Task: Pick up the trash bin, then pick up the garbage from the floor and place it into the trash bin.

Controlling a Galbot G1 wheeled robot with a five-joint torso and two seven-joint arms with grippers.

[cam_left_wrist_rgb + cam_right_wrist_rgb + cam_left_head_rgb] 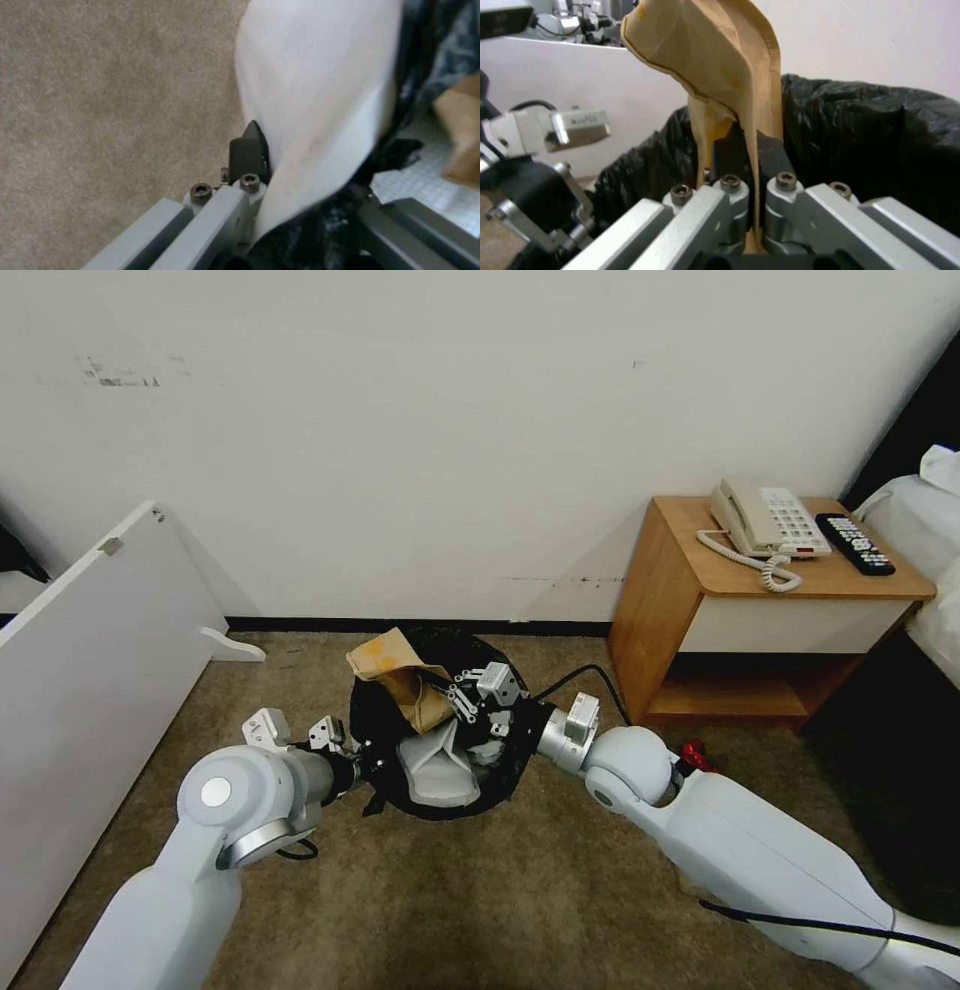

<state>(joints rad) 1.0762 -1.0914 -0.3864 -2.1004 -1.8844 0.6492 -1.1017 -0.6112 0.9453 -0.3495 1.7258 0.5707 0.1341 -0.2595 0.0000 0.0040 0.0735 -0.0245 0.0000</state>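
- Small round white trash bin (pixel 440 790) lined with crinkled black plastic bag, standing on the tan carpet floor (pixel 480 890) between the two arms, near the white wall (pixel 450 420).
- Left claw (pixel 362 770) clamped on the bin's rim at the robot's left side; in left wrist view one dark finger pad (pixel 248 152) pressed against the white outer wall (pixel 310 93), other jaw inside against the black liner.
- Right claw (pixel 455 695) reaching over the bin's mouth from the right, fingers together on a crumpled brown paper bag (pixel 400 675).
- In right wrist view brown paper bag (pixel 720 67) pinched between the two metal fingers (pixel 730 187), standing upright above the claw, black liner (pixel 870 123) just behind.
- Paper bag's upper part poking above the bin's far-left rim in head view.
- Flat white slipper (pixel 435 770) lying inside the bin, beside the paper bag.
- Small red item (pixel 693 757) on the carpet just beside the right arm's elbow, in front of the nightstand; too hidden to tell what.
- Wooden nightstand (pixel 680 600) at right against the wall, carrying beige corded phone (pixel 765 522) and black remote (pixel 853 543).
- White panel (pixel 90 670) leaning at left.
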